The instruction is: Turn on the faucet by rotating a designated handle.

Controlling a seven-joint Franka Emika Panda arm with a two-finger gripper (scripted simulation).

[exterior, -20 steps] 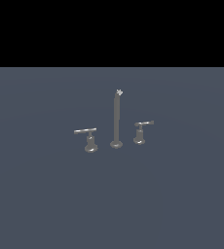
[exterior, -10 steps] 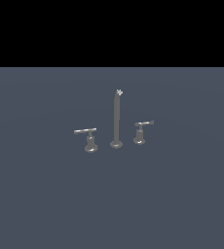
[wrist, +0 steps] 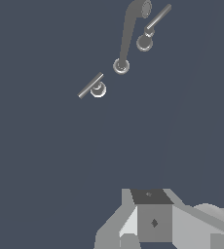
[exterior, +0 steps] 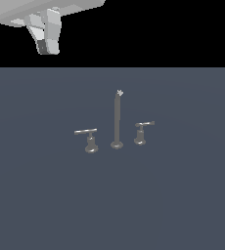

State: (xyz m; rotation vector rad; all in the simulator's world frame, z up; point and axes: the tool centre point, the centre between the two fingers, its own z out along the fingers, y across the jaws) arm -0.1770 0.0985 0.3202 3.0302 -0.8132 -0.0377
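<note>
The faucet (exterior: 117, 122) is a small grey metal set of three on the dark floor: a tall thin spout standing upright on a round foot, with a low lever either side. The handle (exterior: 87, 138), on the exterior view's left, carries a long pale bar lying level atop a bell-shaped base.

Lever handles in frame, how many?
2. The larger handle stands on the exterior view's left of the spout; the smaller handle on its right. None looks hidden.
</note>
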